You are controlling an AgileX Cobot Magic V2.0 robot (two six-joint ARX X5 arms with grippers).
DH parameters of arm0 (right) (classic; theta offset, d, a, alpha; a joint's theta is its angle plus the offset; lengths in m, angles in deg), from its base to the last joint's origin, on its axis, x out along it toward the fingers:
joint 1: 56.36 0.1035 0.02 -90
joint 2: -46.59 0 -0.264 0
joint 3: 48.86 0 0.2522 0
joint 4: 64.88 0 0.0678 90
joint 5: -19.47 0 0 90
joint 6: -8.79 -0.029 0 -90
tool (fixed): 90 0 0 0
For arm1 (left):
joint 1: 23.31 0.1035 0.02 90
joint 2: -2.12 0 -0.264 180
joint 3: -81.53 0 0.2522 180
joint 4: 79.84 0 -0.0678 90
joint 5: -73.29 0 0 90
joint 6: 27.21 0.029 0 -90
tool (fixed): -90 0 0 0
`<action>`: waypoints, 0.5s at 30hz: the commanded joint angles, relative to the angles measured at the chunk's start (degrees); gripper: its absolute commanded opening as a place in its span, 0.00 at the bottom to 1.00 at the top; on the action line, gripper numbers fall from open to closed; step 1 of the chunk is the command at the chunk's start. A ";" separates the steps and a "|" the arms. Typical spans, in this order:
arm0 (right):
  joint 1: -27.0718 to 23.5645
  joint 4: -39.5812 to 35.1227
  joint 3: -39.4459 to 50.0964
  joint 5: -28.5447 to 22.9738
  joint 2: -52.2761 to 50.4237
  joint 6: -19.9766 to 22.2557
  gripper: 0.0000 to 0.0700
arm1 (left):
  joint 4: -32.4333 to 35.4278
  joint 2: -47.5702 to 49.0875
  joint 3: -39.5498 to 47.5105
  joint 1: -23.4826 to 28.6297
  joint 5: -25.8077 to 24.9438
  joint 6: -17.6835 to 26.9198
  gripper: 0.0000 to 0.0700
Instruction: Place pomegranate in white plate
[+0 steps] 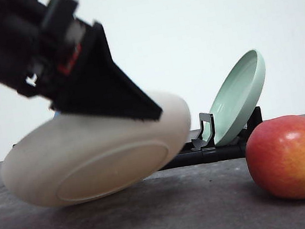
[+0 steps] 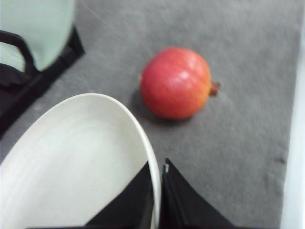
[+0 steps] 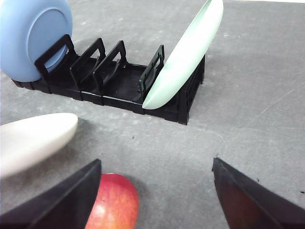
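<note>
Left gripper, black wedge-shaped fingers, pinching the rim of the white plate; plate matte, cream, shallow, tilted with its underside and foot ring toward the front camera, at left-centre of that frame, its low edge close to the mat — contact not clear. Left wrist view: faint concentric ridges on the plate's inner face, fingers closed on the rim at bottom centre. Pomegranate at lower right of the front frame, lying on the mat, smooth red skin with yellow-orange blush, dry brown crown pointing right; apart from the plate. Mat grey, felt-like. Behind, a black slotted rack holds a glossy pale green plate leaning, and a blue plate at its other end. Right gripper spread wide, pomegranate just beside one finger.
</note>
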 commanded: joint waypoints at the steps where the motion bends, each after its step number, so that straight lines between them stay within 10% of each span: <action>1: 0.28 -0.44 -0.83 0.00 0.13 -0.55 0.67 | 0.70 -1.68 -0.59 -1.07 0.17 2.16 0.01; 10: 0.28 -0.44 -0.83 0.00 0.13 -0.55 0.67 | 0.57 -5.92 -0.59 -3.28 0.13 1.25 0.08; 15: 0.28 -0.44 -0.83 0.00 0.13 -0.55 0.67 | 0.30 -5.82 -0.85 -3.48 0.15 -4.15 0.34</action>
